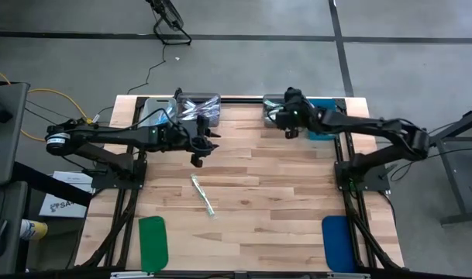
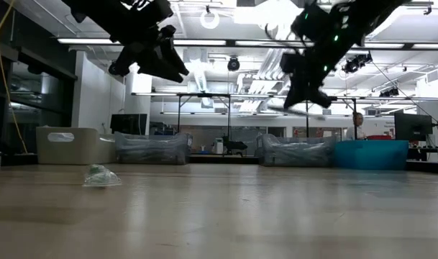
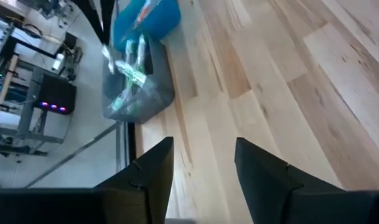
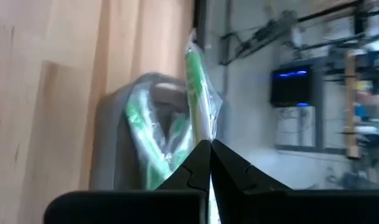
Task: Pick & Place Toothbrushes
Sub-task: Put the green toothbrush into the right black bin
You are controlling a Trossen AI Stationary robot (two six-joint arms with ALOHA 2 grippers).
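Right hand [image 4: 209, 152] grips 1 toothbrush [image 4: 198, 87] over bin [image 4: 114, 137]; left hand [image 3: 201, 168] open, empty.

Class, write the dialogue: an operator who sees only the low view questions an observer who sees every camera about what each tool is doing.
Operator: Both tools hang above the table for me. Is the right one carrying anything?
Observer: Yes, the right tool is shut on a green-wrapped toothbrush.
Operator: And the left one?
Observer: The left tool is open, with only bare table between its fingers.
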